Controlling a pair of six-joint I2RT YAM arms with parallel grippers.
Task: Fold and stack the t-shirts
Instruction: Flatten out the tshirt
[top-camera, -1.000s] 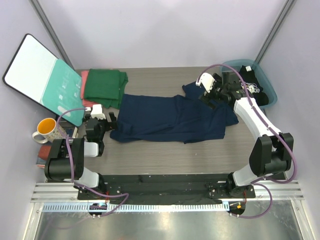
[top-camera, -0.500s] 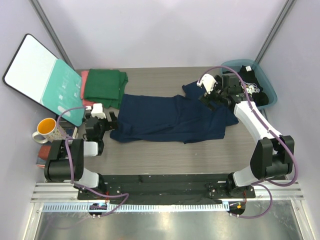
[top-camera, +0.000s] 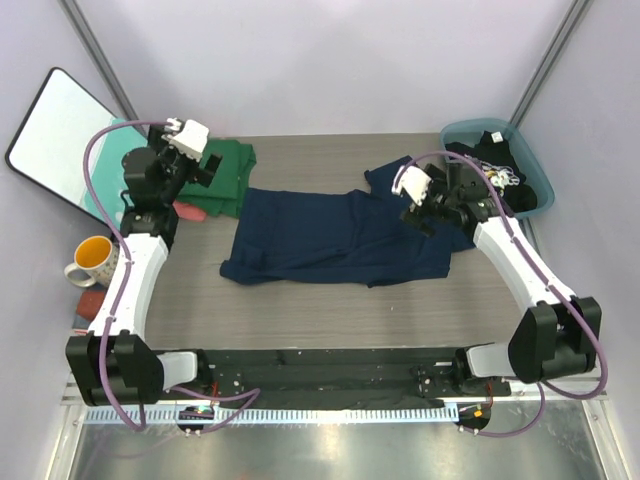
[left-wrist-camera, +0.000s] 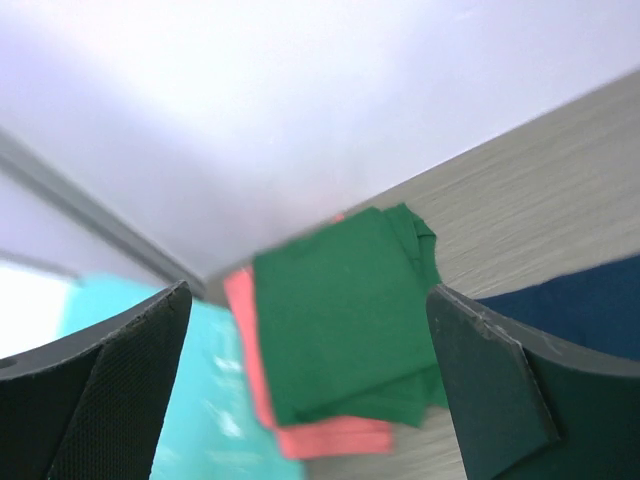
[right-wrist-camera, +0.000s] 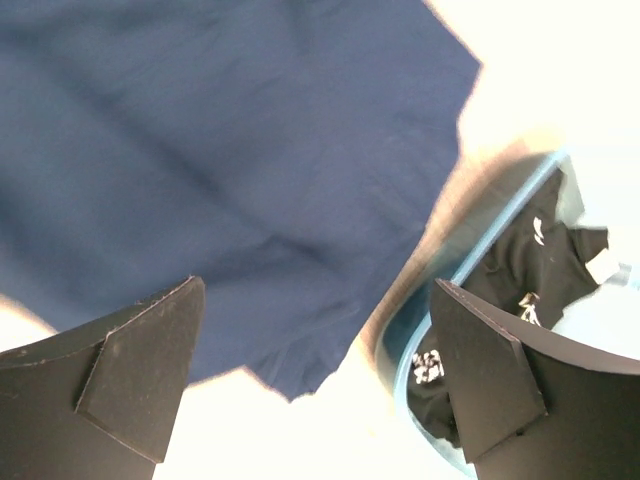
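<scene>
1 navy t-shirt (top-camera: 340, 235), spread flat, long axis left-right

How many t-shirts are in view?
4: navy t-shirt spread mid-table; green t-shirt folded atop pink t-shirt, far left; black t-shirt in the teal bin. More may be hidden.

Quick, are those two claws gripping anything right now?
Left claw: open, holding nothing, near the green t-shirt.
Right claw: open, holding nothing, over the navy t-shirt.
</scene>
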